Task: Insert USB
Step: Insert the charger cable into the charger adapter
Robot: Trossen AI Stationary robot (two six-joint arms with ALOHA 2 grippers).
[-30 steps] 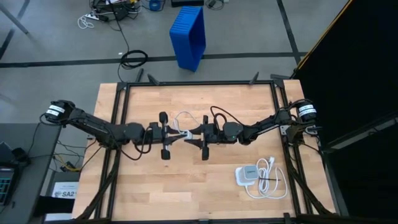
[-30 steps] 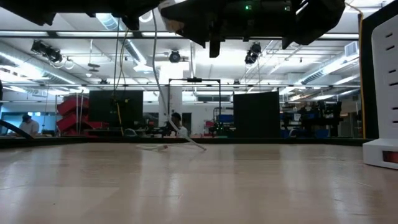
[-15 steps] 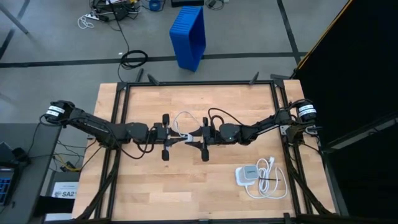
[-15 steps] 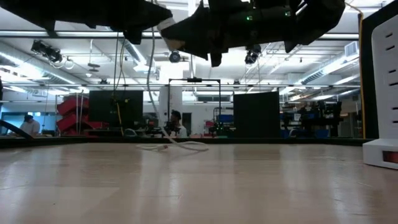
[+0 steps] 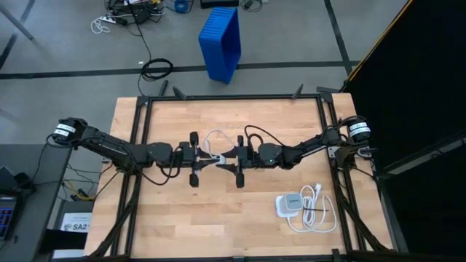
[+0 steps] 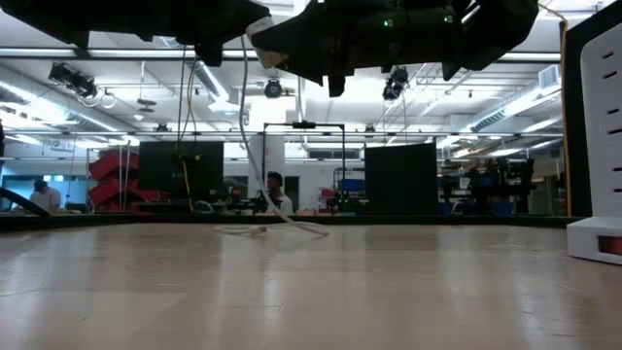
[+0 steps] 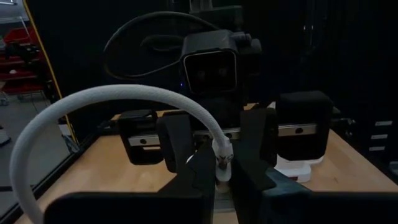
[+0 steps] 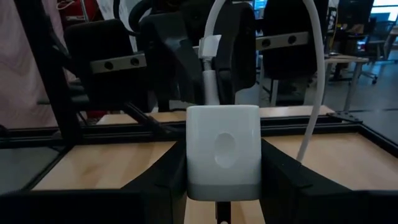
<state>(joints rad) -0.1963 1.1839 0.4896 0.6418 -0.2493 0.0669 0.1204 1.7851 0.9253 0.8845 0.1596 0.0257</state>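
Observation:
The USB is a thin white cable; its loop [image 5: 215, 138] lies on the table's middle and hangs down there in the low view [image 6: 255, 146]. Both arms meet mid-table, fingers level and facing each other. My left gripper [image 5: 207, 158] [image 7: 217, 183] is shut on the cable's plug end. My right gripper [image 5: 224, 157] [image 8: 222, 186] is shut on a small white charger cube [image 8: 222, 149]. The silver plug [image 8: 210, 87] points at the cube's far side. Its tip is hidden behind the cube, so whether it is in a port does not show. My left gripper pinches the cable's white plug housing [image 7: 222, 160] between its two fingers, coming level from the table's left. The plug is lifted clear; the cable arches up out of it [image 7: 124, 99] and drops slack to the table. My right gripper pinches the white cube by its two side faces [image 8: 193, 155], coming level from the table's right. The cube is upright and lifted clear of the table.
A tall white socket block [image 5: 289, 204] with its thick white power cord [image 5: 317, 212] stands near the table's right near corner. A black frame [image 5: 233, 97] runs round the table. A blue bin [image 5: 220, 42] stands on the floor beyond the far edge.
The two grippers have come down slightly. The hanging cable has swung, and its lower part has shifted on the table.

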